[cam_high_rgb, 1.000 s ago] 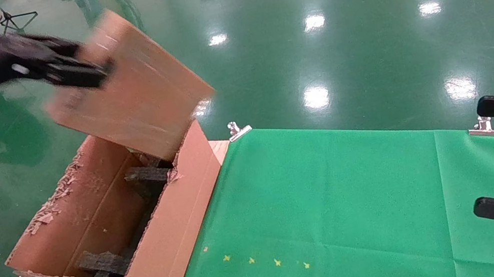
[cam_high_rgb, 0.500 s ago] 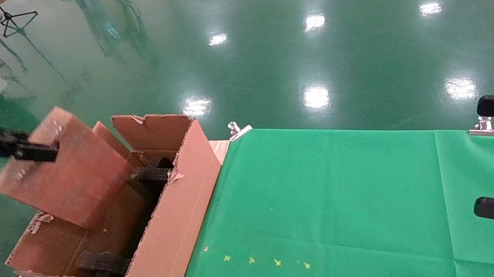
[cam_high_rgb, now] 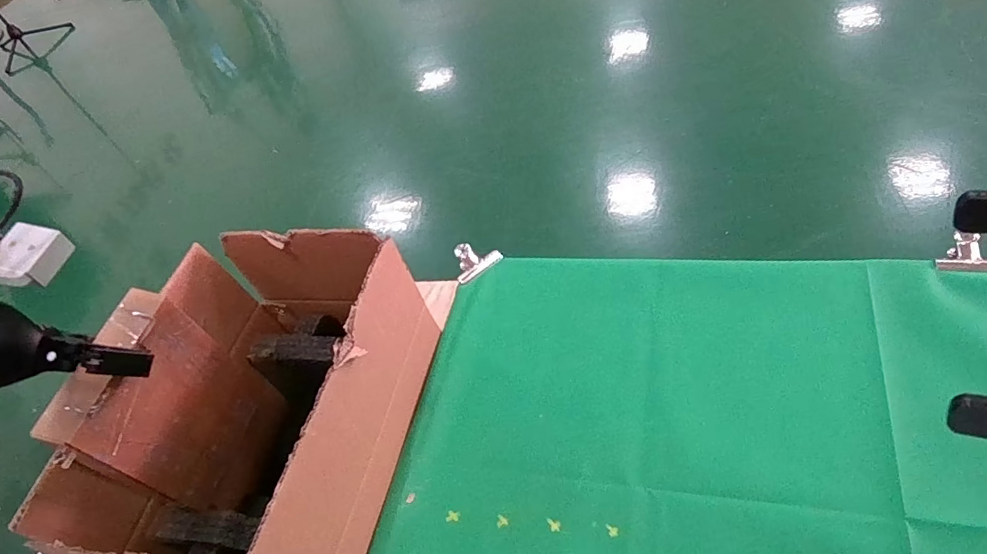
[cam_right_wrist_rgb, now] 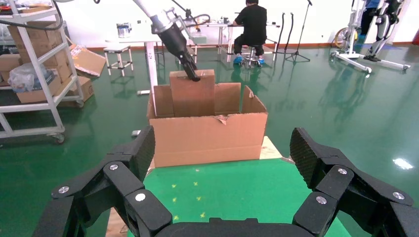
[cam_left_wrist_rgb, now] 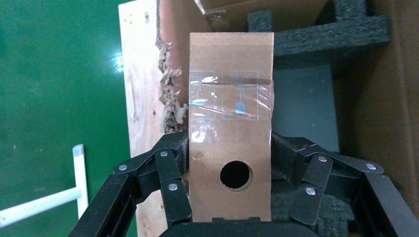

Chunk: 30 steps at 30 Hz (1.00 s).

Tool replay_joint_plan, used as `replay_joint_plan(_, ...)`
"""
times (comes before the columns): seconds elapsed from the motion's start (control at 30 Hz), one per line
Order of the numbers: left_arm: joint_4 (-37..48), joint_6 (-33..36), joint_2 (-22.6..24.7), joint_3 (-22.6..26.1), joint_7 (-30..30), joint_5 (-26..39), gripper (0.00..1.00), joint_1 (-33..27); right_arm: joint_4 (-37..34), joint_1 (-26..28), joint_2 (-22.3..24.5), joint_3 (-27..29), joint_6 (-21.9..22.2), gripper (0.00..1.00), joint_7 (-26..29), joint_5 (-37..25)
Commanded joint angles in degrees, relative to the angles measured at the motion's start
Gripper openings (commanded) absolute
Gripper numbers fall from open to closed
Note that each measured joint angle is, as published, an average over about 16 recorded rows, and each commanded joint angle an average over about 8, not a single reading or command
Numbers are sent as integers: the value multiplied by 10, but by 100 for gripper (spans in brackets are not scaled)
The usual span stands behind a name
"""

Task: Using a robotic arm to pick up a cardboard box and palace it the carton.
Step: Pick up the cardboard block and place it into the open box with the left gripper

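I am squeezing the cardboard box (cam_left_wrist_rgb: pixel 231 143) by its top end with my left gripper (cam_left_wrist_rgb: pixel 232 190). Its long side is pointing down into the carton (cam_high_rgb: pixel 347 425), low end between the black foam blocks (cam_high_rgb: pixel 293 351). My right gripper (cam_right_wrist_rgb: pixel 225 173) is waiting open over the green cloth (cam_high_rgb: pixel 679 407). Shiny green floor (cam_high_rgb: pixel 615 42) is lying beyond.

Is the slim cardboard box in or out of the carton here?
Partly in: the cardboard box has its lower end inside the carton, its upper end above the rim, gripped by the left gripper.
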Motion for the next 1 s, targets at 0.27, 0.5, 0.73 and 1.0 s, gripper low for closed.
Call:
replay_joint_plan(0.27, 90, -58, 43, 5, 28, 6, 0, 29, 0, 0, 0, 0, 0, 100, 0, 0)
replay_joint_plan(0.5, 159, -86, 82, 3, 30, 0, 0, 52, 0, 0, 0, 0, 0, 100, 0, 0)
replay_joint_plan(0.73, 204, -107, 104, 2, 27, -2, 55, 63, 0, 0, 0, 0, 0, 100, 0, 0)
replay_joint_plan(1.0, 216, -109, 109, 5, 24, 1, 100, 66, 0, 0, 0, 0, 0, 100, 0, 0)
